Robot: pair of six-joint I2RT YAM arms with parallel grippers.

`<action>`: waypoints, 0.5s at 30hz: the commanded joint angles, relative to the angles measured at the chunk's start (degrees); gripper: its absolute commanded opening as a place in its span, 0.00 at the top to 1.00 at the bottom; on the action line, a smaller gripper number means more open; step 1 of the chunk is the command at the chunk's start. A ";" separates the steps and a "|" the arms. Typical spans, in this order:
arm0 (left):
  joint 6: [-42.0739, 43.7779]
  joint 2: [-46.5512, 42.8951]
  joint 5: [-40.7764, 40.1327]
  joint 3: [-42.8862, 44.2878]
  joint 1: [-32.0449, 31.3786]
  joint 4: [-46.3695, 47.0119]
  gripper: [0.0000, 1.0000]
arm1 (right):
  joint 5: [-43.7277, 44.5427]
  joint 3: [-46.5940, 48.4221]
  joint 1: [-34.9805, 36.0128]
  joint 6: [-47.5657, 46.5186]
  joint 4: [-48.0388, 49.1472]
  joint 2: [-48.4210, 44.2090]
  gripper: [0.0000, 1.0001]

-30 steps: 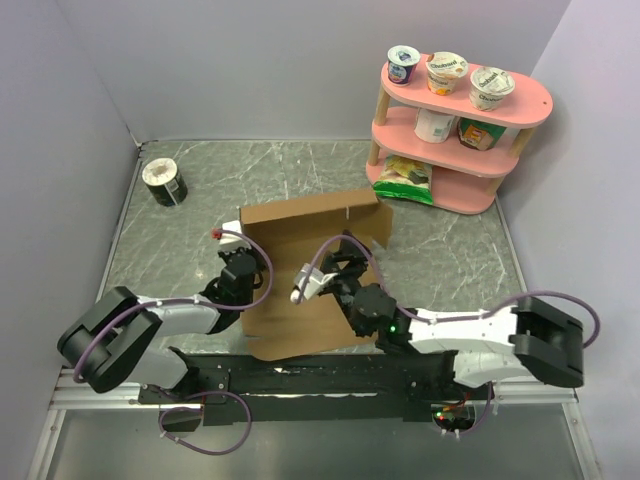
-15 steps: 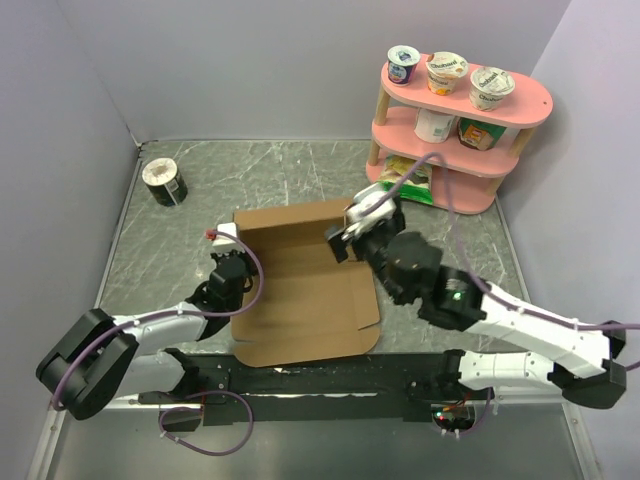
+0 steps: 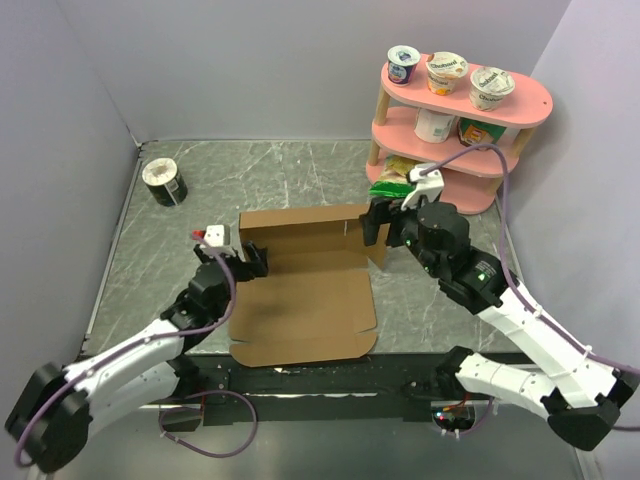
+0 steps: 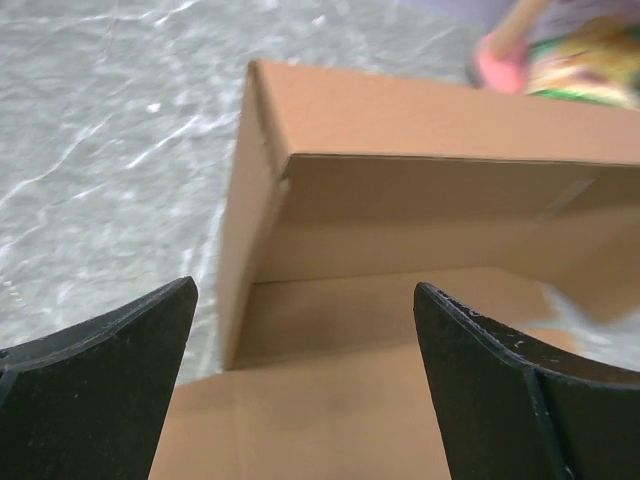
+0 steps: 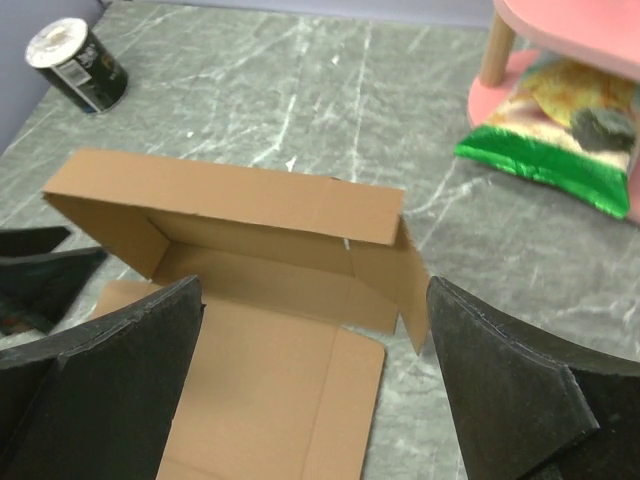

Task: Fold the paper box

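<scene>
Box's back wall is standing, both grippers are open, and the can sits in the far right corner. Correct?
No: the top view shows the can in the far left corner. Otherwise yes: the paper box has its back wall standing, and the left gripper and right gripper are open.

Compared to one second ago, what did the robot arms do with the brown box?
The left gripper let go of the left side of the paper box and backed off, open. The right gripper swung from the middle to the far right corner, open. The can and pink shelf stayed put.
</scene>
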 commanded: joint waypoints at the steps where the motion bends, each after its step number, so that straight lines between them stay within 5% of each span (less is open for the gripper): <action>1: -3.32 -9.46 6.72 3.48 0.43 -11.94 0.04 | -11.70 -1.61 -6.81 3.25 1.27 -1.05 0.00; 5: -4.03 -14.66 12.16 9.96 2.88 -18.37 0.04 | -15.33 -3.89 -9.98 3.60 3.55 -1.66 0.00; 12: -10.87 -3.09 29.30 21.94 25.01 -20.69 0.04 | -14.81 -4.87 -10.33 1.58 7.07 0.62 0.02; 15: -12.73 1.48 34.49 23.52 27.32 -18.49 0.04 | -14.54 -4.95 -10.42 1.05 7.34 0.89 0.02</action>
